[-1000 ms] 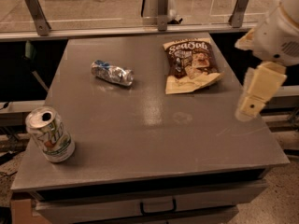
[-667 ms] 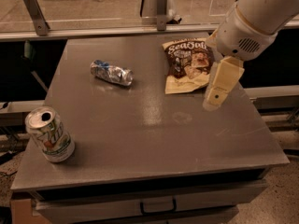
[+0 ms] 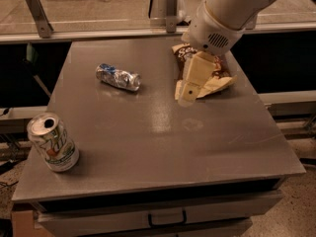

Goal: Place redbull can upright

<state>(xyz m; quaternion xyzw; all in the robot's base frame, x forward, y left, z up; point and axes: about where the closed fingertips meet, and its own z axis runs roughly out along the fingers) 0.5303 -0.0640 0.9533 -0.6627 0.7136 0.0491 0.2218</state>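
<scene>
One slim, shiny silver redbull can with blue patches [image 3: 117, 77] lies on its side on the flat grey bench [image 3: 163, 147]. It is in the far half, a bit left of the middle, and it looks a little dented. Its long way runs almost straight across the view, with the right end a touch closer to us. It is not standing up yet, so I think the job is only starting.

The cream-coloured gripper [image 3: 187, 95] hangs over the bench to the right of the can, well apart from it, and points down. It is in front of a brown crinkly snack bag [image 3: 219, 75]. I see nothing in it. I cannot tell if the gripper is open or shut.

So the can lies to the left of the gripper, with bare bench between them. The gripper likely has to go left and come down across the thin middle of the can, not along its length.

A wider white-and-green soda can [image 3: 53, 143] stands upright near the front left corner, far from both.
</scene>
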